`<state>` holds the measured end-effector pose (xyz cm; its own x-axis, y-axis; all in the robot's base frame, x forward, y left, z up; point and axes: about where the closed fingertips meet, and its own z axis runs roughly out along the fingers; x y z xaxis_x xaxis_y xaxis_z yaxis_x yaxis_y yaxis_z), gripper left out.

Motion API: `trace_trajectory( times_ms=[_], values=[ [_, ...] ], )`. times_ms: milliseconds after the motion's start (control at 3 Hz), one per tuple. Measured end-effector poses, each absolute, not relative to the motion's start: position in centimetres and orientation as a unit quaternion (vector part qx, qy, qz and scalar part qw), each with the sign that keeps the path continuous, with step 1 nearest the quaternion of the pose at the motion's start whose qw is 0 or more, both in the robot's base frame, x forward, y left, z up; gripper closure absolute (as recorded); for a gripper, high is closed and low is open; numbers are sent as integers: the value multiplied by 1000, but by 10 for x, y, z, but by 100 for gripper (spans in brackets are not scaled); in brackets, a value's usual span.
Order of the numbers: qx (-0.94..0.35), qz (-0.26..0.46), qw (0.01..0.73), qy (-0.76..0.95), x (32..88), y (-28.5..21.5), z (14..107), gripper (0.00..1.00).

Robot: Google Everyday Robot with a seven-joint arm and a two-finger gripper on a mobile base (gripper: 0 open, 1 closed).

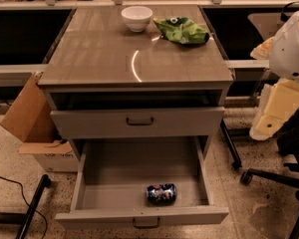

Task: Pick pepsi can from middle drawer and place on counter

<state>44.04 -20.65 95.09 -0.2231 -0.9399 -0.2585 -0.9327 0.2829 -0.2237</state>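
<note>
The pepsi can (161,193) lies on its side in the open middle drawer (139,163), near the front and a little right of centre. The drawer is pulled out, with its low front panel and dark handle (146,223) at the bottom of the view. The counter (114,54) tops the cabinet above it. Only white and cream parts of my arm (284,83) and gripper show at the right edge, level with the cabinet's right side and well apart from the can. My gripper itself is open.
A white bowl (136,18) and a green snack bag (181,30) sit at the counter's back. A shut drawer with a taller front (137,122) is above the open one. A cardboard box (32,128) stands left, chair legs (269,176) right.
</note>
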Motion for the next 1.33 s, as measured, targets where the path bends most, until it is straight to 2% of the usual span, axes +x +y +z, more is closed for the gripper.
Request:
trace_trajectory(
  times_ms=[333, 667, 1333],
  values=[
    [-599, -10, 173, 782, 440, -206, 951, 0],
    [-617, 19, 172, 768, 441, -187, 913, 0],
    [-661, 105, 175, 722, 435, -109, 778, 0]
  ],
)
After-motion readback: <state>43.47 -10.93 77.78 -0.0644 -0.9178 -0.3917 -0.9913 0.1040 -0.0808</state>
